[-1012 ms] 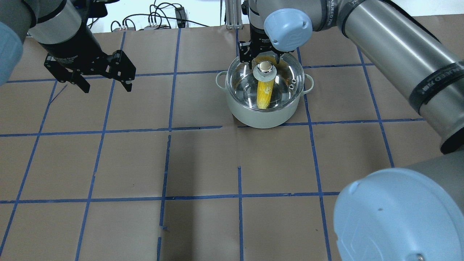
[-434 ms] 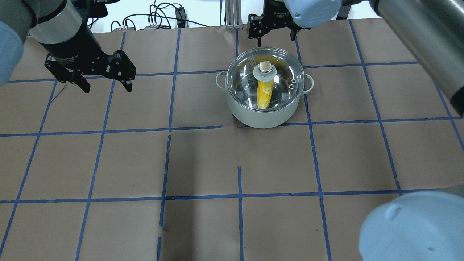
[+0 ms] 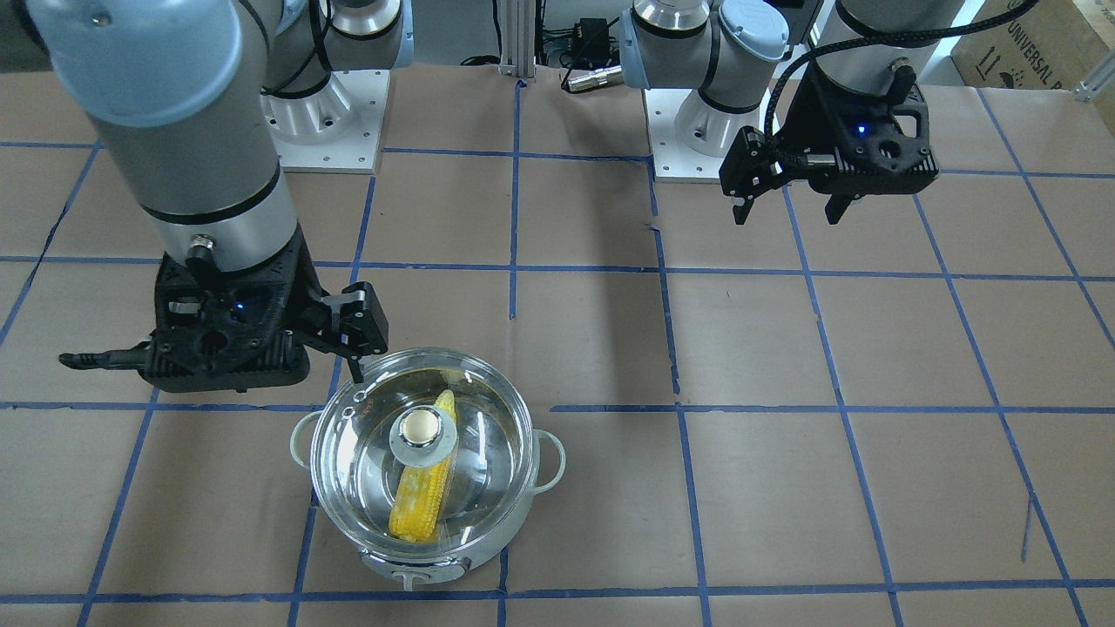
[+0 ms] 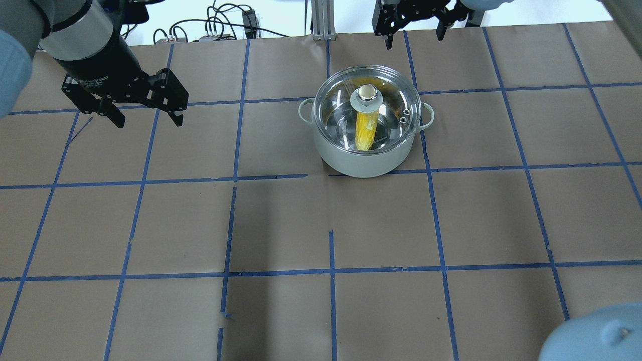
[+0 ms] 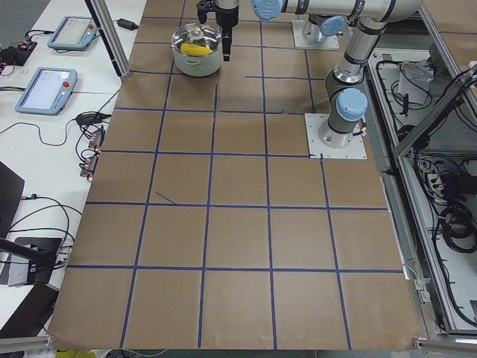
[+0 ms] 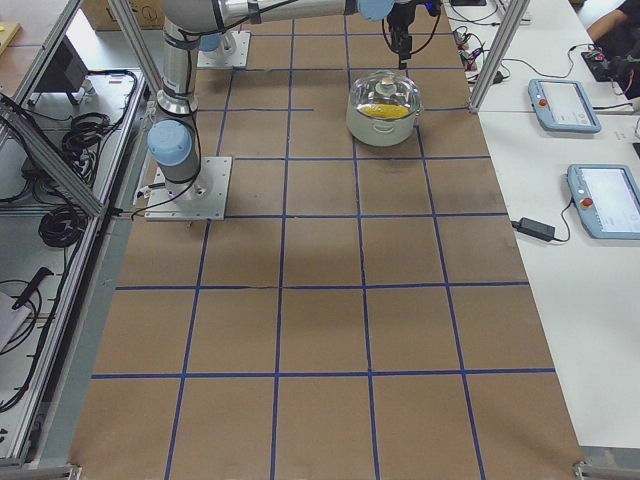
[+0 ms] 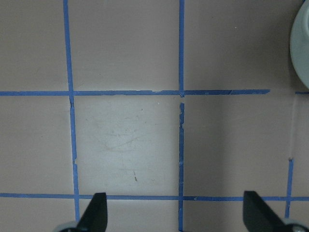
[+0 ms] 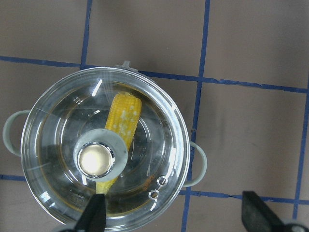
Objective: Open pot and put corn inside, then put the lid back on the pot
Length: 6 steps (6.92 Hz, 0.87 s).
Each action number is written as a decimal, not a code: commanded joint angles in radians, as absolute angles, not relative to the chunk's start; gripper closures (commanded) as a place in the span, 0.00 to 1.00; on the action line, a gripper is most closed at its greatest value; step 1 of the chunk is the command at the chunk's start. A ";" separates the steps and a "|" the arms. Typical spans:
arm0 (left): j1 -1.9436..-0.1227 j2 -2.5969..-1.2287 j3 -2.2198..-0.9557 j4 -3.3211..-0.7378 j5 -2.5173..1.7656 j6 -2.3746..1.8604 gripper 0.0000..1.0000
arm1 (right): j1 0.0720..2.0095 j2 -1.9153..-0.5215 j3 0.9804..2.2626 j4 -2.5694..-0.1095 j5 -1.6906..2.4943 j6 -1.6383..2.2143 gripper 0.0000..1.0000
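Observation:
The pot (image 4: 366, 160) stands on the table at mid-right, pale mint with loop handles. The clear glass lid (image 4: 388, 98) sits on it, beige knob on top. The yellow corn (image 4: 365, 131) lies inside, seen through the glass. My right gripper (image 4: 414, 41) is open and empty, raised well above the pot and apart from the lid; its wrist view looks down on the lid (image 8: 145, 145) and corn (image 8: 123, 113). My left gripper (image 4: 149, 123) is open and empty above bare table, far left of the pot.
Brown paper with blue tape lines covers the table (image 4: 281, 225). Cables and boxes lie beyond its far edge (image 4: 225, 25). The pot's edge shows at the right of the left wrist view (image 7: 301, 43).
My right gripper has lifted away from the lid's knob, open, and its arm has swung up towards the top edge of the overhead view. The lid stays on the pot. The left arm has not moved.

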<state>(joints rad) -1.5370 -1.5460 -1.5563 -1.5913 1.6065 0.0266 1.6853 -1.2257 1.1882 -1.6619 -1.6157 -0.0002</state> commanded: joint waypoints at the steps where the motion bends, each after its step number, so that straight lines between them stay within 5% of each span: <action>1: -1.537 -1.546 -1.555 -1.591 1.602 0.026 0.00 | 1.638 -1.265 1.192 -1.594 -1.586 -0.064 0.02; 3: -1.537 -1.546 -1.557 -1.591 1.605 0.025 0.00 | 1.605 -1.377 1.237 -1.502 -1.578 -0.112 0.02; 6: -1.536 -1.554 -1.526 -1.666 1.608 0.020 0.00 | 1.608 -1.621 1.550 -1.595 -1.535 -0.121 0.01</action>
<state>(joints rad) -1.5370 -1.5482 -1.5394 -1.6376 1.6101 0.0213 1.6058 -1.5318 1.4409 -1.5665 -1.5425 -0.1159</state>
